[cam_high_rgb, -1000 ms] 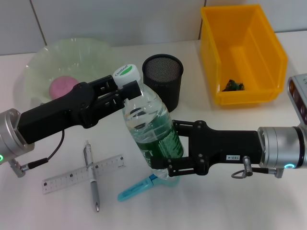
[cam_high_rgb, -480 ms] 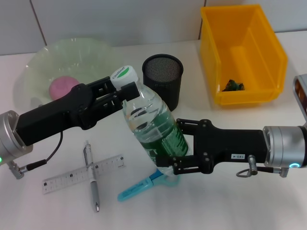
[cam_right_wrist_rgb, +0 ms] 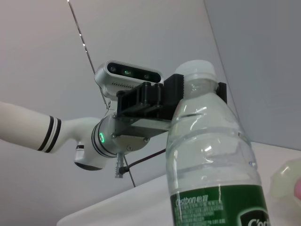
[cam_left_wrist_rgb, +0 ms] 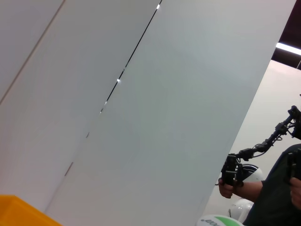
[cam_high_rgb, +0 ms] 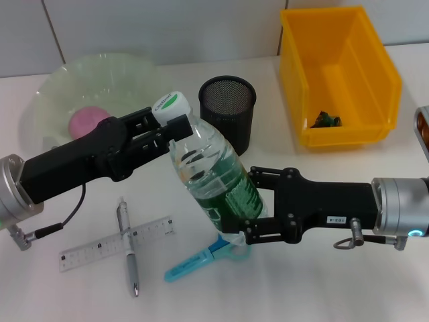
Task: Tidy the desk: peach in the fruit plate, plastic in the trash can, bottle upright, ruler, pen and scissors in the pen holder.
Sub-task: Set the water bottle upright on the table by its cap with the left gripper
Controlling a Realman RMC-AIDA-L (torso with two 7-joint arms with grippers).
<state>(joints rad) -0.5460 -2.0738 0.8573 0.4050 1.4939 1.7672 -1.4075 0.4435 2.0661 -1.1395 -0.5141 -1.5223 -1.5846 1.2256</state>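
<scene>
Peach (cam_high_rgb: 87,123) in fruit plate (cam_high_rgb: 53,87). Left gripper (cam_high_rgb: 169,127) clamped on bottle (cam_high_rgb: 213,176) neck; bottle tilted, above scissors (cam_high_rgb: 201,260). Ruler (cam_high_rgb: 114,243), pen (cam_high_rgb: 129,247) crossed on desk. Right gripper (cam_high_rgb: 249,209) closed around bottle's lower body. Pen holder (cam_high_rgb: 228,107) behind.

White desk (cam_high_rgb: 322,282), tiled wall (cam_high_rgb: 167,27).
</scene>
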